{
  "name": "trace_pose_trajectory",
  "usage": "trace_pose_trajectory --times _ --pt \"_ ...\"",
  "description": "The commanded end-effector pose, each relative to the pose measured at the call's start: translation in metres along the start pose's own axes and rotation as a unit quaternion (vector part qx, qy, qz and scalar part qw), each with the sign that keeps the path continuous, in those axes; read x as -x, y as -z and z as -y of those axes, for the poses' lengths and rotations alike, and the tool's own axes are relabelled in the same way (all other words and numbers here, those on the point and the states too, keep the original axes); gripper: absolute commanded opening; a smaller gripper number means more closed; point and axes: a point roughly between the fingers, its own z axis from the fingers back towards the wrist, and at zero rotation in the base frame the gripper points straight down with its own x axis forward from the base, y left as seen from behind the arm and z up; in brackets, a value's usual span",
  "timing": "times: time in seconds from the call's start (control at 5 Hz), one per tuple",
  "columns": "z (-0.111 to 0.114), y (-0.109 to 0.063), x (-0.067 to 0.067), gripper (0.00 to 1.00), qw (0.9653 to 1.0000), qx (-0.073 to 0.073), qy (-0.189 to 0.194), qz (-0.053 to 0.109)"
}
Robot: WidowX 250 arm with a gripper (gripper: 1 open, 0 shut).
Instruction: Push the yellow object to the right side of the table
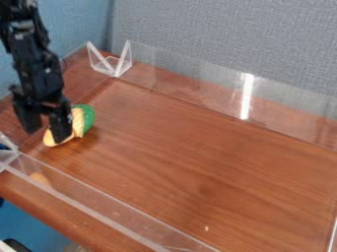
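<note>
One yellow toy at the left of the frame, its green end up and to the right.

I have one pincer [45, 116], black, and I hold it wide open over the left part of the frame, with nothing gripped that I can see; its fingers cover part of the yellow toy [53, 139], and whether they touch it I cannot tell. The toy lies on the reddish-brown worktop [198, 157], left of the frame's middle. Its long axis runs on a slant, from the yellow end at lower left to the green end at upper right. I count one toy, one worktop and one white-edged clear bracket [110, 61] at upper left. Low clear walls [198, 81] run along the worktop's far side and its near left side.
</note>
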Motion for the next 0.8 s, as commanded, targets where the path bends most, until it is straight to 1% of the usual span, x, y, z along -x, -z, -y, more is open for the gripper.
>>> trace_pose_trajectory --times 0.0,0.2,0.4,0.6 --pt "-0.002 -0.005 -0.007 0.00 0.9992 -0.015 0.035 0.012" --pt "0.001 -0.009 -0.009 0.00 0.9974 -0.015 0.069 0.013" --pt "0.007 -0.016 -0.012 0.00 0.9992 -0.013 0.033 0.019" --pt "0.014 -0.020 -0.016 0.00 0.9997 -0.010 -0.002 0.024"
